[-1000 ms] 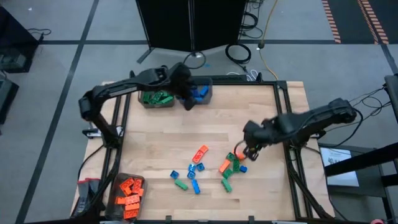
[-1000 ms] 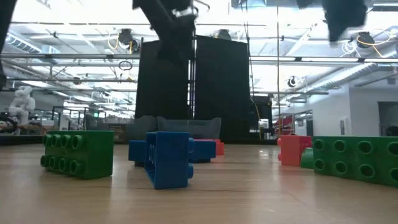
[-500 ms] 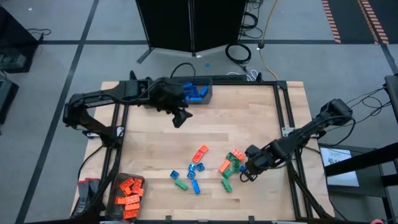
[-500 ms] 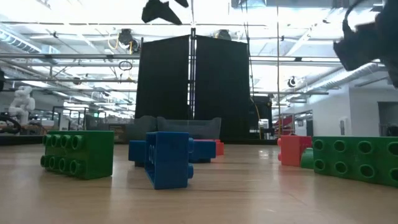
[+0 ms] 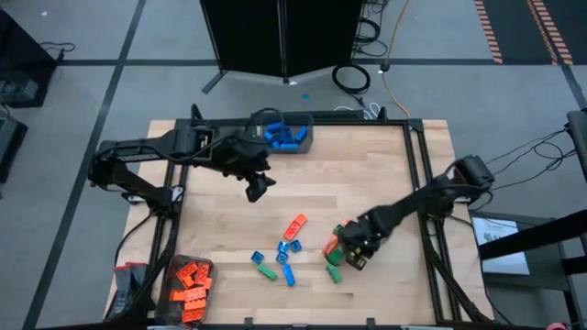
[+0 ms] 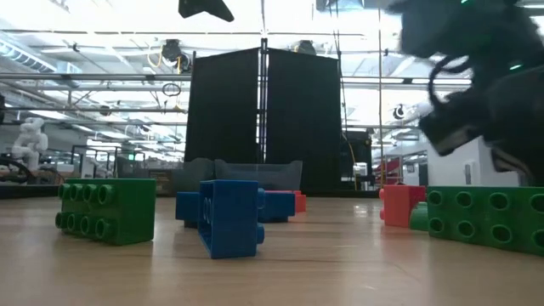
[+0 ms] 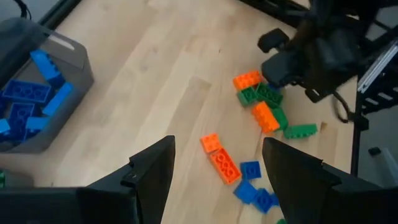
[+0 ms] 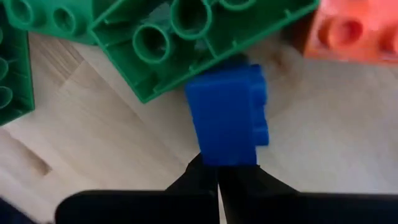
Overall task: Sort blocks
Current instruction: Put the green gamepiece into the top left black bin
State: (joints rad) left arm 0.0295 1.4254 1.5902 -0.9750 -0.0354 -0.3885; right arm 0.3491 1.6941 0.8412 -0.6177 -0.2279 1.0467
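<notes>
A small blue block (image 8: 229, 115) is seen lying on the wood directly ahead of the right gripper (image 5: 356, 253), touching the edge of an overturned green block (image 8: 205, 37) with an orange block (image 8: 351, 31) just beside it. The right gripper's fingertips (image 8: 208, 171) are drawn together to a point at the blue block's near end; whether the block is actually pinched cannot be told. This group belongs to the loose scatter of blocks (image 5: 298, 249) in orange, green and blue spread over the middle of the table (image 5: 385, 165).

Compared with half a second ago, the right gripper has been brought lower and further in, from beside the scatter's right edge to right on top of it; a second ago it was held higher, above the cluster. In the low view it is now seen close over a large green block (image 6: 489, 217).

The left gripper (image 5: 256, 186) is held with its fingers spread wide and nothing between them. It has been carried away from the blue bin (image 5: 292, 136) at the table's far edge, over which it stood a second ago, toward the table's middle. Blue blocks are held in that bin; orange ones lie in the orange bin (image 5: 190, 281) at the near left corner.
</notes>
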